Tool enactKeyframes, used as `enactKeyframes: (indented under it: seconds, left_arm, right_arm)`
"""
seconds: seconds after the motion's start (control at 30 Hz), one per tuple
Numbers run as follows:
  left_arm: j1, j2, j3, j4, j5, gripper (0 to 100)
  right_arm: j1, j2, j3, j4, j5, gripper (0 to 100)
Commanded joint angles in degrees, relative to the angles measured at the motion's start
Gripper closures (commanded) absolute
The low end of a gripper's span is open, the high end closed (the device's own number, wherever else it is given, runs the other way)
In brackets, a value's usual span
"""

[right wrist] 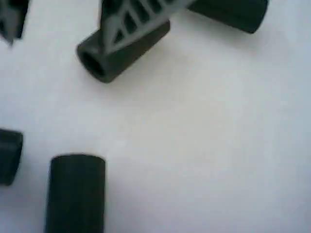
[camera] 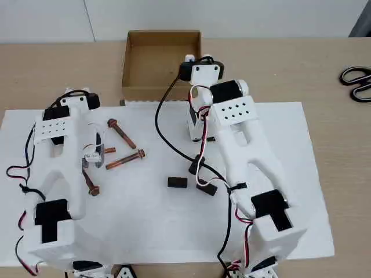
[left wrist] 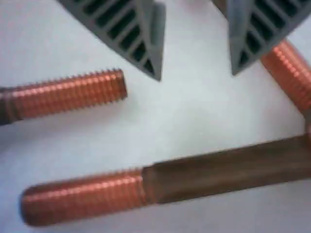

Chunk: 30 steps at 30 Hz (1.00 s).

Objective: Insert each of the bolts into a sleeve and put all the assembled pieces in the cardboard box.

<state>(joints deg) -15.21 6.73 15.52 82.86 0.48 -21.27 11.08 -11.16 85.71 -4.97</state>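
Several copper bolts lie on the white paper: one long bolt [camera: 120, 133], a second [camera: 124, 158] and a third [camera: 91, 184] beside the left arm. My left gripper [camera: 91, 155] hangs among them. In the left wrist view it [left wrist: 195, 73] stands open over bare paper, with a bolt's threaded end [left wrist: 63, 94] to one side and a long bolt [left wrist: 170, 182] beyond. Black sleeves [camera: 177, 182] [camera: 207, 189] lie mid-paper. My right gripper [right wrist: 58, 34] is open, one finger [right wrist: 131, 19] over a sleeve [right wrist: 121, 48]. The cardboard box [camera: 130, 63] sits at the back.
Scissors [camera: 356, 81] lie on the wooden table at the far right. More sleeves [right wrist: 75, 191] [right wrist: 233, 12] lie close around the right gripper. A black cable [camera: 162, 133] loops across the paper between the arms.
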Motion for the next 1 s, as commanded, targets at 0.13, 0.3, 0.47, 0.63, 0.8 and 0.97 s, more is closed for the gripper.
enactKeyframes:
  seconds: [0.13,0.3,0.47,0.63,0.8,0.97]
  left_arm:
    - [-1.67,0.09,-2.15,-2.73,0.26,91]
    - [-1.49,0.09,-2.07,-3.25,0.26,91]
    - [-1.49,0.09,-2.07,-3.25,0.26,91]
    - [-1.49,0.09,-2.07,-3.25,0.26,91]
    - [-1.49,0.09,-2.07,-3.25,0.26,91]
    - [-1.49,0.09,-2.07,-3.25,0.26,91]
  right_arm:
    - [-0.04,9.63,-12.75,0.13,8.79,86.6]
    - [-0.22,20.18,-27.08,6.55,8.70,86.6]
    - [-0.40,27.65,-38.42,9.80,8.70,86.6]
    - [-1.10,29.32,-40.18,10.33,8.62,86.5]
    - [-1.80,29.67,-40.18,10.42,8.62,84.5]
    - [-2.42,29.67,-39.21,10.59,8.62,82.7]
